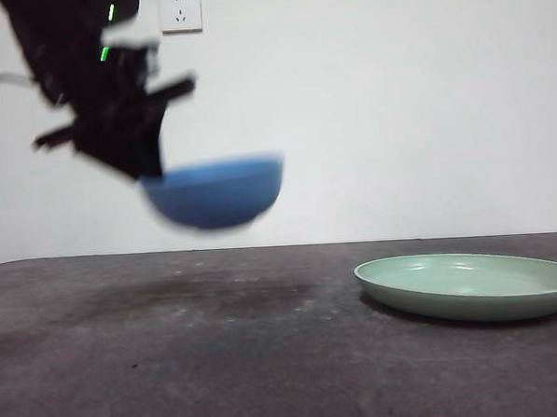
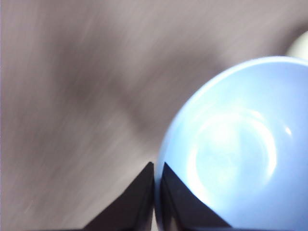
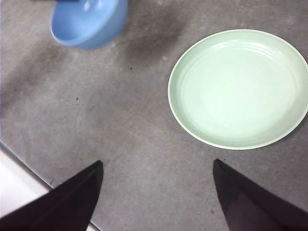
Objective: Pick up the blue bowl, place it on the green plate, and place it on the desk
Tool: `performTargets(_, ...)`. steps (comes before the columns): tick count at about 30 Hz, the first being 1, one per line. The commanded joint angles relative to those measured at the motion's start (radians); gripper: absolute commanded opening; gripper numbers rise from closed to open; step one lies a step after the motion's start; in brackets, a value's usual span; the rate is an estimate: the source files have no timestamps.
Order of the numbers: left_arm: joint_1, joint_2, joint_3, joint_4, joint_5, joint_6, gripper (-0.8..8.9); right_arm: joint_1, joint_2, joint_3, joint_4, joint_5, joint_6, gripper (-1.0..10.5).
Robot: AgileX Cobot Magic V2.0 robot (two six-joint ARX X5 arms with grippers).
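A white wall socket (image 1: 180,10) sits on the wall at about 11 o'clock in the front view, just beside the dark arm; nothing stands between bowl and plate. The left gripper (image 2: 157,168) has its jaws pinched tight on the rim of the blue bowl (image 1: 216,191), holding it in the air, well clear of the desk (image 1: 174,363). The green plate (image 1: 469,285) lies flat on the desk toward 4 o'clock from the bowl, apart from it. The right gripper (image 3: 156,168) hangs above the desk near the plate, jaws spread wide and holding nothing.
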Motion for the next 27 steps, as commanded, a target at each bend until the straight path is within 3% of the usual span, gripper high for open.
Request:
performTargets(1,-0.045,0.011,0.064,-0.011,0.011,-0.029,0.10,0.003,0.004,0.019,0.006,0.000,-0.003,3.7)
performTargets(10,-0.192,0.061,0.200,0.020,0.006,-0.050,0.10,0.003,0.002,0.019,0.005,0.000,0.023,3.7)
performTargets(23,-0.305,0.388,0.467,0.005,0.006,-0.056,0.10,0.003,-0.097,0.019,-0.029,0.010,0.049,3.7)
performTargets(27,-0.331,0.492,0.566,-0.019,0.005,-0.056,0.10,0.003,-0.116,0.019,-0.050,0.047,0.049,3.7)
